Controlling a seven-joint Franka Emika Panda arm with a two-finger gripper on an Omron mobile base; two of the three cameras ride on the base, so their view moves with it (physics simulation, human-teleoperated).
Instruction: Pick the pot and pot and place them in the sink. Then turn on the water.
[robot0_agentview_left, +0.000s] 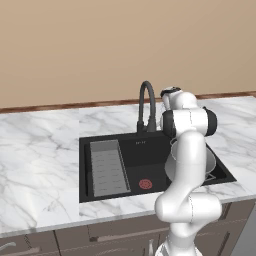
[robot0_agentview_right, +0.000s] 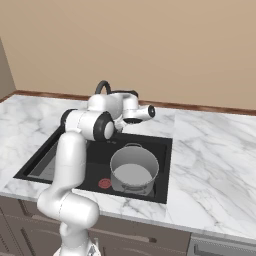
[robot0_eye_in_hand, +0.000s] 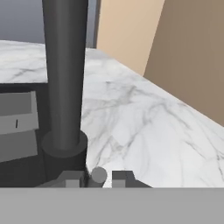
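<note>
Gripper (robot0_eye_in_hand: 96, 178) nearly closed around a small round lever knob (robot0_eye_in_hand: 98, 175) at the faucet (robot0_eye_in_hand: 64, 78) base — grey stockpot (robot0_agentview_right: 133, 171) sits upright inside the black sink (robot0_agentview_right: 162, 172), right half; ribbed tray (robot0_agentview_left: 107, 167) on the left.

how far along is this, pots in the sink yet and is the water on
Done: the grey stockpot stands in the sink; a second pot can't be made out. In hand: the gripper, nearly closed, sits at the base of the faucet. Left: no stream falls from the spout, so turning the water on remains.
</note>
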